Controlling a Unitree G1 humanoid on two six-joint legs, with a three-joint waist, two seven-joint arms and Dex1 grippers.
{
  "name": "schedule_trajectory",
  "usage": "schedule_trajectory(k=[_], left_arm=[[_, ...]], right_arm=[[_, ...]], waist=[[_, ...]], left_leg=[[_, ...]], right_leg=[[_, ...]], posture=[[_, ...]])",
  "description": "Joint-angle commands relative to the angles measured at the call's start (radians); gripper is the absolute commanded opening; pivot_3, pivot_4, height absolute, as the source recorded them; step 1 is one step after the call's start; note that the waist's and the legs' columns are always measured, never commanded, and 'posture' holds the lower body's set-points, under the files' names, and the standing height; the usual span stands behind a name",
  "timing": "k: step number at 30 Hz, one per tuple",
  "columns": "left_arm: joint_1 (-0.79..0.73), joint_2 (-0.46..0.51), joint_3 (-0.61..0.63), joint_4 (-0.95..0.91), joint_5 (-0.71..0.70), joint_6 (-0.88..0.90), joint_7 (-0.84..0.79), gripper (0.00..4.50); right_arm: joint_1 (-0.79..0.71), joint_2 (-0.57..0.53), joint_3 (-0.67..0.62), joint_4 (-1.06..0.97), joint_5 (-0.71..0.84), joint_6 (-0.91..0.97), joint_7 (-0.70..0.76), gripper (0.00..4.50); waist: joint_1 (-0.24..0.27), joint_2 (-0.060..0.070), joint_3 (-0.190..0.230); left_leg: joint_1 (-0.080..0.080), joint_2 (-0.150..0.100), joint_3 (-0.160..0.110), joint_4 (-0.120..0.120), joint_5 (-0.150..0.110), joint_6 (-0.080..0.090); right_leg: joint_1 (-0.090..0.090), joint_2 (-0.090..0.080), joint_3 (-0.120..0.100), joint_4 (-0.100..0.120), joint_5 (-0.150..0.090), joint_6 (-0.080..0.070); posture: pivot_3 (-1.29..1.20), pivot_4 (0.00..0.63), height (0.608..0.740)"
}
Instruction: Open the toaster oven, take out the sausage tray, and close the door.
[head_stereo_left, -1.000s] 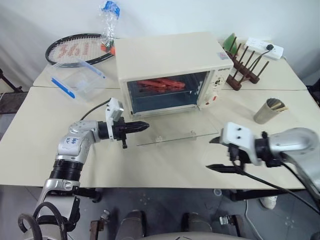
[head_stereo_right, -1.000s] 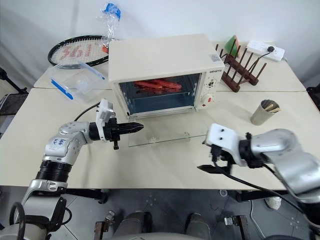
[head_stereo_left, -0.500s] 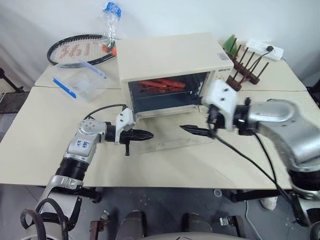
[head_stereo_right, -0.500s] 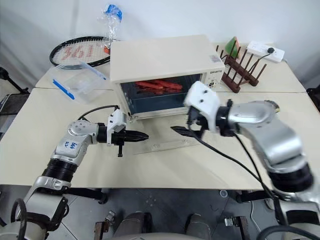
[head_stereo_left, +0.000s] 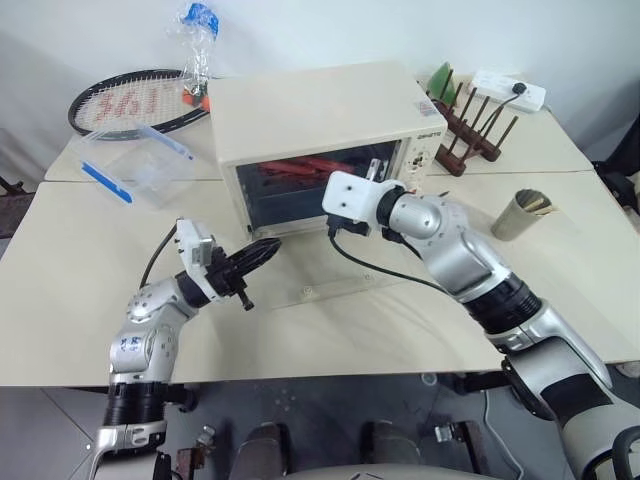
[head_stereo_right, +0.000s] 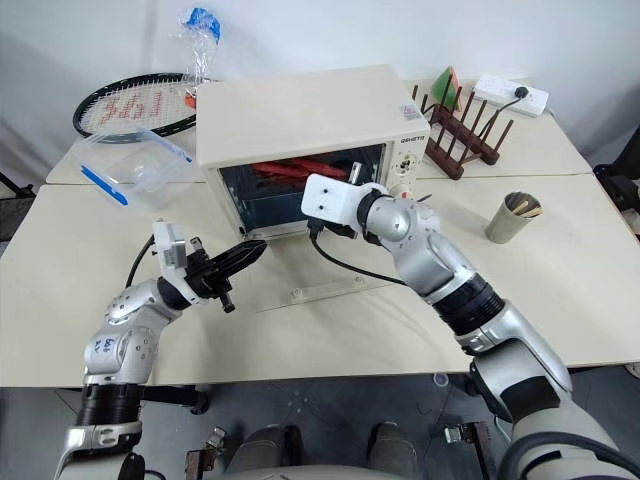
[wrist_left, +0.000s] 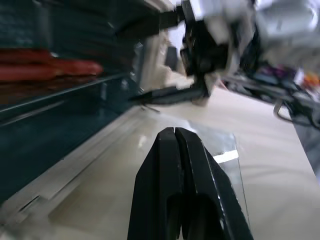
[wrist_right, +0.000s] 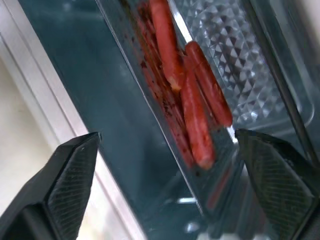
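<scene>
The oven (head_stereo_left: 320, 135) stands at the middle of the table (head_stereo_left: 560, 290) with its door (head_stereo_left: 330, 280) folded down flat in front of the cavity, the glass panel lying level just above the tabletop. The tray (wrist_right: 200, 107), carrying three red sausages (wrist_right: 192, 95), sits on a shelf inside the oven, not yet drawn out.

The right gripper (wrist_right: 165, 185) is at the mouth of the oven, above the lowered door, its two fingers spread wide with the near edge of the tray between them; no finger touches the tray. The left gripper (head_stereo_left: 252, 256) is in front of the oven's left lower corner, beside the door's left end, with its fingers pressed together and holding nothing.

Step in hand, as judged: approach for the grasp on the tray's front lip.

Risks from here:
- The lip is thin and the tray shallow. A shallow bite could slip off during the pull, tilting the tray and rolling the sausages out onto the door.
- The tray appears skewed relative to the fingers. An off-centre pinch could twist it on the shelf and jam it.
- A low approach may press the glass door.
- The closed left gripper lies close to the door's edge and could obstruct its closing.
</scene>
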Motion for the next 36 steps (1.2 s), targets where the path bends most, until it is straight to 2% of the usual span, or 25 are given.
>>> schedule_trajectory(k=[1,3,6,12,19,23,26,36], left_arm=[[0.061,-0.018,0.071,-0.140,-0.080,0.023,0.092,0.03],[0.106,-0.008,0.098,-0.183,-0.113,0.051,0.111,0.03],[0.145,0.008,0.130,-0.221,-0.171,0.106,0.141,0.54],[0.186,0.017,0.190,-0.285,-0.262,0.120,0.155,2.32],[0.229,0.051,0.205,-0.315,-0.291,0.127,0.147,4.44],[0.223,0.058,0.198,-0.302,-0.275,0.107,0.157,4.48],[0.199,0.052,0.185,-0.278,-0.252,0.082,0.164,4.50],[0.188,0.058,0.175,-0.266,-0.249,0.067,0.158,4.50]], right_arm=[[-0.047,0.047,0.047,0.091,-0.109,-0.099,-0.041,4.50],[-0.065,0.078,0.062,0.149,-0.151,-0.126,-0.056,4.50],[-0.086,0.113,0.065,0.218,-0.198,-0.158,-0.076,4.50],[-0.138,0.170,0.068,0.361,-0.298,-0.174,-0.142,4.50],[-0.143,0.185,0.055,0.384,-0.348,-0.175,-0.137,4.50],[-0.138,0.188,0.059,0.371,-0.370,-0.181,-0.132,4.50],[-0.134,0.211,0.059,0.377,-0.369,-0.159,-0.113,3.89],[-0.112,0.234,0.042,0.348,-0.410,-0.076,-0.127,0.53]], waist=[[-0.002,0.000,0.000],[-0.004,0.000,0.000],[-0.001,0.000,0.000],[0.001,0.000,0.000],[-0.002,0.000,0.000],[-0.001,0.000,0.000],[-0.002,0.000,0.000],[-0.001,0.000,0.000]], left_leg=[[0.000,0.000,0.000,0.000,0.000,0.000],[0.000,0.000,0.000,0.000,0.000,0.000],[0.000,0.000,-0.001,0.000,0.000,0.000],[0.000,0.000,-0.002,0.000,0.000,0.000],[0.000,0.000,-0.002,0.000,0.000,-0.001],[0.000,0.000,-0.002,0.000,0.000,-0.001],[0.000,0.000,-0.002,0.000,0.000,-0.001],[0.000,0.000,-0.002,-0.001,0.000,-0.001]], right_leg=[[0.000,0.000,0.000,0.000,0.000,0.000],[0.000,0.000,0.000,0.000,0.000,0.000],[0.000,0.000,0.000,0.000,0.000,0.000],[0.001,0.000,0.000,0.001,0.000,0.000],[0.001,0.000,0.000,0.001,0.000,0.000],[0.001,0.000,0.001,0.001,0.000,0.000],[0.001,0.001,0.001,0.000,0.000,0.000],[0.001,0.001,0.001,0.001,0.000,0.000]], posture=[[0.00,0.150,0.740],[0.00,0.150,0.740],[0.00,0.150,0.740],[0.00,0.150,0.740],[0.00,0.150,0.740],[0.00,0.150,0.740],[0.00,0.150,0.740],[0.00,0.150,0.740]])
